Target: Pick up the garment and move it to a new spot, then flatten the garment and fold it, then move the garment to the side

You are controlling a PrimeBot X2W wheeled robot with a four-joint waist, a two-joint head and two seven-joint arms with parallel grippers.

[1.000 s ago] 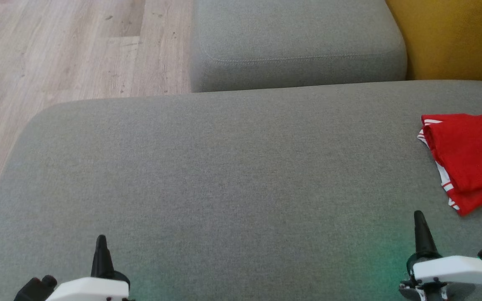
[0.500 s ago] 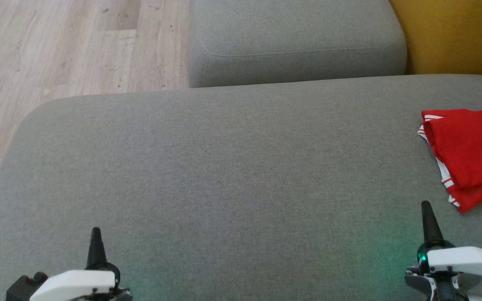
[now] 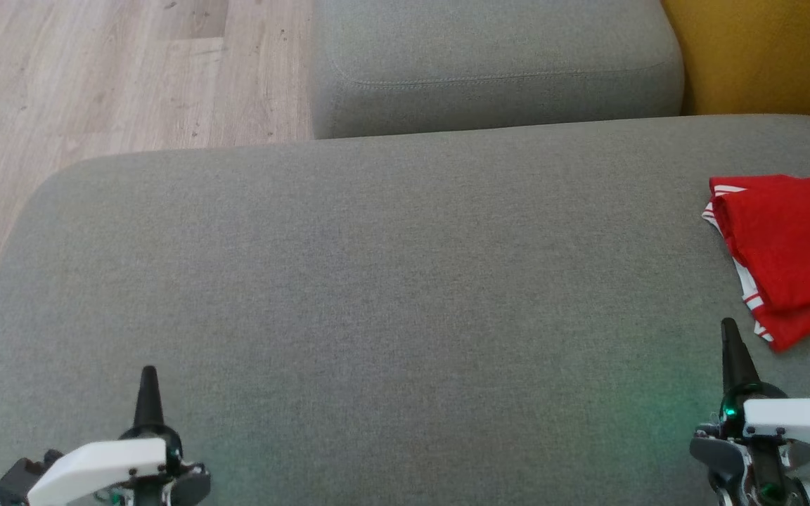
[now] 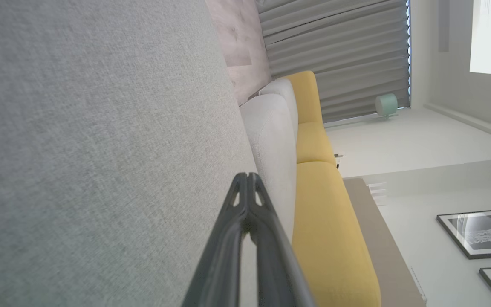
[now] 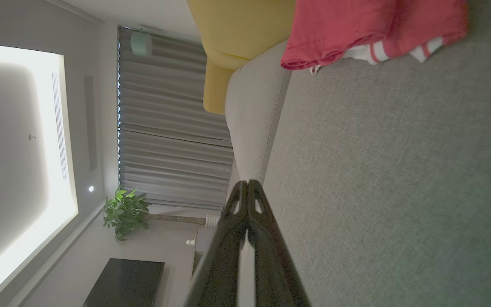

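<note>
The garment [image 3: 792, 246] is red with white stripes and lies folded at the right edge of the grey sofa seat [image 3: 377, 281]. It also appears in the right wrist view as the garment [image 5: 365, 30], resting flat on the cushion. My right gripper [image 3: 728, 334] hovers just below and left of it, apart from the cloth, fingers pressed together and empty; its tips meet in the right wrist view [image 5: 248, 184]. Far off at the lower left, my left gripper [image 3: 148, 376] is shut with nothing in it, tips together [image 4: 247, 177].
A second grey cushion [image 3: 496, 63] lies beyond the seat, with a yellow sofa part [image 3: 763, 56] to its right. Wooden floor [image 3: 95, 77] runs along the left, past the seat's rounded edge.
The head camera has tilted, so the seat and garment sit slightly higher in the picture. Both grippers stay shut; left sits a little further left, right further right and higher.
</note>
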